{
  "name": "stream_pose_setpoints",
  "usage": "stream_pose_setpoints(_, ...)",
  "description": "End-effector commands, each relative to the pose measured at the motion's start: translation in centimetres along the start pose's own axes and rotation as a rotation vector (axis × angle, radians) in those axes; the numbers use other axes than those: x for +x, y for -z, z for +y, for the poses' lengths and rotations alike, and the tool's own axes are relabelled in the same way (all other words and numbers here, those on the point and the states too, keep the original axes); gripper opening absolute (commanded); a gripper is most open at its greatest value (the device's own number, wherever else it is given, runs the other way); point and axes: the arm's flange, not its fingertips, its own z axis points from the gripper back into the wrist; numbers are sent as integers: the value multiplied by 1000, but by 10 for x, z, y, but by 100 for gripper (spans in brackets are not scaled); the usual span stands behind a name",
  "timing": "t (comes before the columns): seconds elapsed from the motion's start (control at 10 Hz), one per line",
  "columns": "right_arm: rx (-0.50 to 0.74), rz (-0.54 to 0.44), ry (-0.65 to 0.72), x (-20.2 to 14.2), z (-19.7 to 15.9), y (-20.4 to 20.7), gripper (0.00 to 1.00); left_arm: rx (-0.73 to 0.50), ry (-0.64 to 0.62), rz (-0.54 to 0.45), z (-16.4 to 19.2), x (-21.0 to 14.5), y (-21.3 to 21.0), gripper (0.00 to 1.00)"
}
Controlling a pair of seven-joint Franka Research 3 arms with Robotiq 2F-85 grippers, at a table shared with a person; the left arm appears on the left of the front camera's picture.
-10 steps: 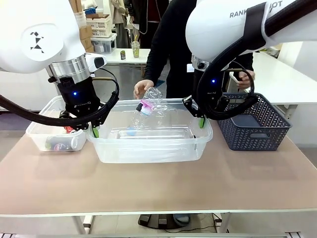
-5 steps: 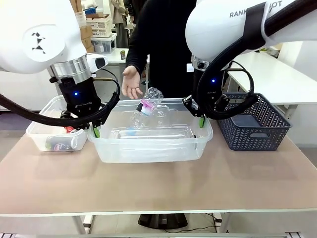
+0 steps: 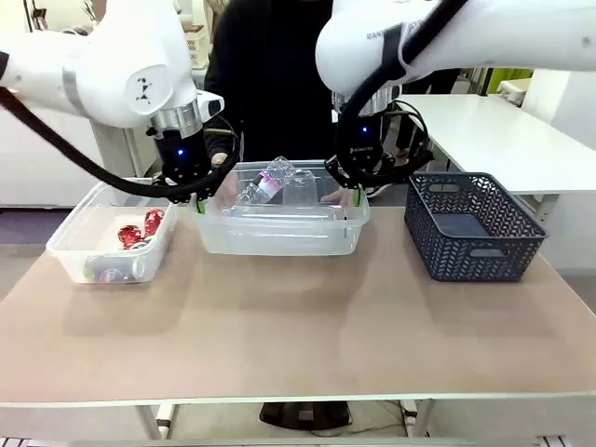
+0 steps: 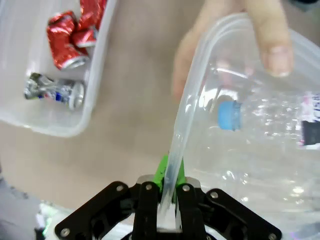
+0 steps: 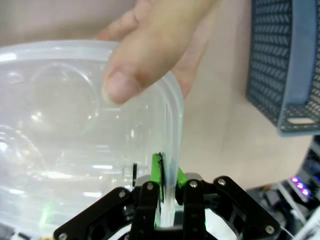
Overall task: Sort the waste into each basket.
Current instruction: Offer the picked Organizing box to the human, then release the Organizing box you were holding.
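Jaws of both grippers, left [image 4: 167, 197] and right [image 5: 167, 192], clamped on the clear tub's [image 3: 279, 244] rim.

clear glossy plastic tub [image 3: 279, 237], shiny metal cans [image 3: 135, 231]

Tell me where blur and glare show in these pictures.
Left wrist view: the person's hand over the tub's rim is soft and out of focus. Right wrist view: the thumb is blurred. Front view: sharp, highlights glint on the bottles.

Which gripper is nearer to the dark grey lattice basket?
Right. The right gripper clamps the bottle tub's end beside the lattice basket; the left gripper clamps the far end.
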Motion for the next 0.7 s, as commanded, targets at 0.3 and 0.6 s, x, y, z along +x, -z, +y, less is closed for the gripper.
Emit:
stream_pose_setpoints(0.3, 0, 0, 0, 0, 0, 0, 5, 0, 0, 0, 0, 0, 0, 6)
stream_pose_setpoints(0.6, 0, 0, 0, 0, 0, 0, 5, 0, 0, 0, 0, 0, 0, 6)
